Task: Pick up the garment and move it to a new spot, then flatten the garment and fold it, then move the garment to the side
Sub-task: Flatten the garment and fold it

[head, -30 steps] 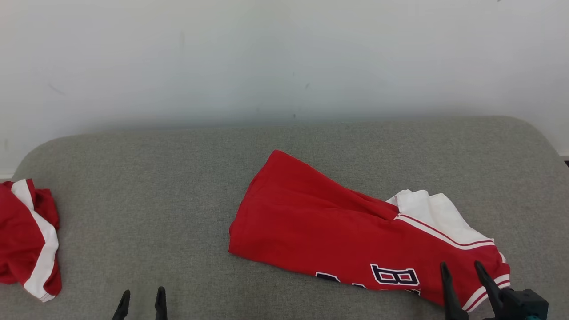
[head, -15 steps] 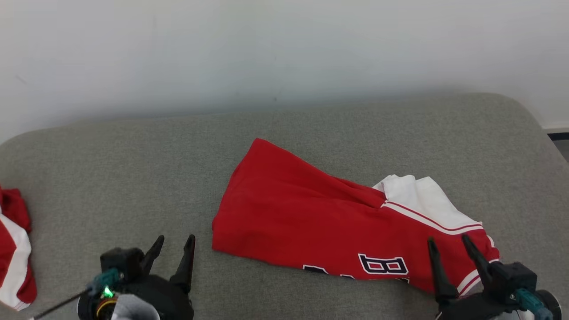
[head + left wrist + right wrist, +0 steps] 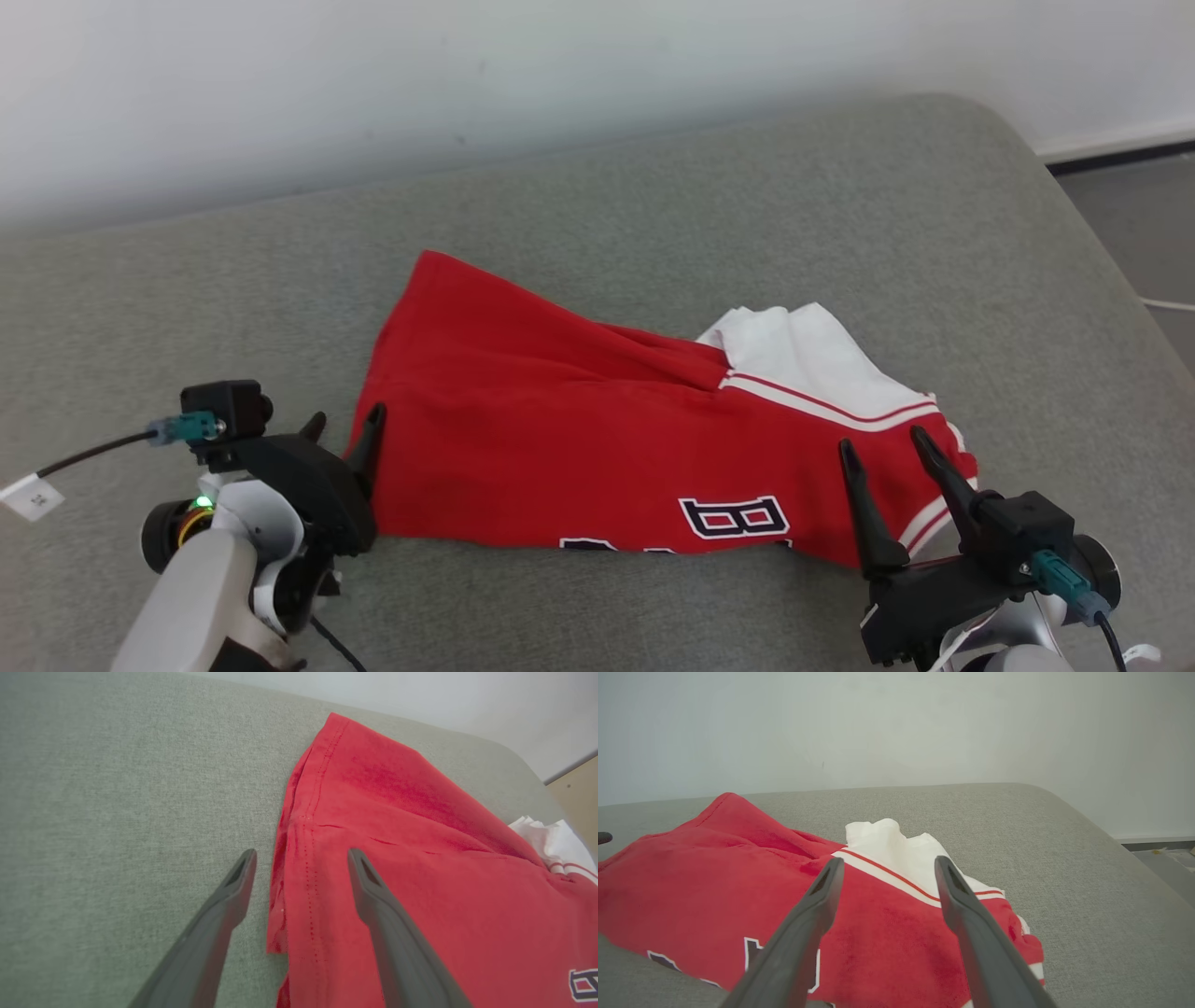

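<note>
Left wrist view: left fingers (image 3: 223, 914) spread astride garment (image 3: 420, 882) hem; right fingers (image 3: 801, 933) spread, empty.

I count one red garment (image 3: 560, 439) on one grey padded surface (image 3: 653, 215). The left gripper (image 3: 345, 417) at the near left and the right gripper (image 3: 881, 440) at the near right make two. Each has two dark fingers (image 3: 864, 504), four in total. There are also two teal plugs (image 3: 187, 428), one on each arm.

Grey fabric cushion (image 3: 840, 215) sat in front of white wall (image 3: 373, 65); dark baseboard (image 3: 1120, 157) & grey floor (image 3: 1134, 224) showed upper right.
</note>
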Tool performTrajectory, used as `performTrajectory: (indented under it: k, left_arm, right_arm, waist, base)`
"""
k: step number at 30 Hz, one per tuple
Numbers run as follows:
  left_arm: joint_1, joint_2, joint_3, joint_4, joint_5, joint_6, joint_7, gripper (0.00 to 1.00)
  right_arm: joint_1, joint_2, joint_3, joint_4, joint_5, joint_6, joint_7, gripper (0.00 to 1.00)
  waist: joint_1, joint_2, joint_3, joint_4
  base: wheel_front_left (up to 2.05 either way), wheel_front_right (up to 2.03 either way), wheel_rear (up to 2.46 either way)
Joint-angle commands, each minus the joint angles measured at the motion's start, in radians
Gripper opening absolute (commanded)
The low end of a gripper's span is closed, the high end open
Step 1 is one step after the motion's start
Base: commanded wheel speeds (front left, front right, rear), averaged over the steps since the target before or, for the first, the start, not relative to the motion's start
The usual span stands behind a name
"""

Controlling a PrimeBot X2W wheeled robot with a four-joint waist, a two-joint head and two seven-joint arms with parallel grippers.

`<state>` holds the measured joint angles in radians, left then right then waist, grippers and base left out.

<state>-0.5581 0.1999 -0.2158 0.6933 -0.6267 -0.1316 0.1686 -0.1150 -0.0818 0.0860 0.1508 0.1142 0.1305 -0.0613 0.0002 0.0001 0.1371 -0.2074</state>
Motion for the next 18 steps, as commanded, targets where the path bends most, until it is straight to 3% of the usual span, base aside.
performTrajectory:
  k: [1,10,18]
  left_arm:
    - [-0.01,0.005,0.003,0.003,-0.008,0.003,0.001,1.0]
    - [-0.083,0.032,0.001,0.077,-0.013,0.008,0.034,1.0]
    - [-0.108,0.02,-0.019,0.082,-0.021,0.005,0.054,1.0]
  right_arm:
    - [-0.011,0.003,0.002,0.0,0.004,0.001,-0.005,1.0]
    - [-0.021,0.014,0.006,0.021,0.006,0.001,-0.028,1.0]
    - [-0.019,0.02,-0.004,0.027,0.002,0.001,-0.036,1.0]
  waist:
    - [-0.0002,-0.0001,0.047,-0.05]
    - [-0.0002,-0.0001,0.073,-0.086]
    - [-0.0002,-0.0001,0.071,-0.076]
  base:
    - [0.0,0.0,0.0]
    - [0.0,0.0,0.0]
    - [0.0,0.0,0.0]
